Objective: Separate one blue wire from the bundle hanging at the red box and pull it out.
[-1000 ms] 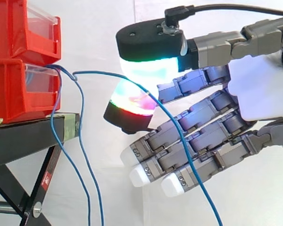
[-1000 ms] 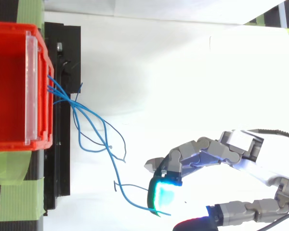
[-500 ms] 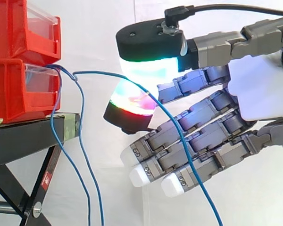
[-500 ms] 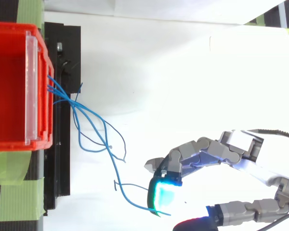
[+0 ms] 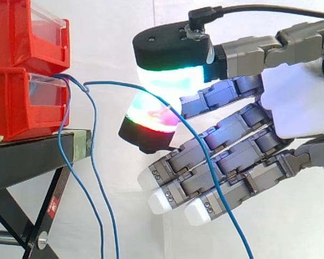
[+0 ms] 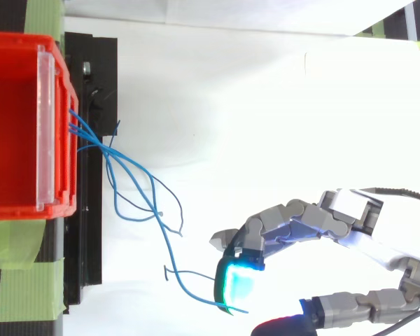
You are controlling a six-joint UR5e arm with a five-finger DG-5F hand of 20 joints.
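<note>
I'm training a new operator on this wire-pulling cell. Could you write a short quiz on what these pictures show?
1. True or false: the hand is pinching one blue wire.
2. The remaining wires hang from: A) the lower red bin; B) the hand; C) the curtain.
3. Fill in: that bin rests on a ___ stand.
Key: 1 true; 2 A; 3 black.
</note>
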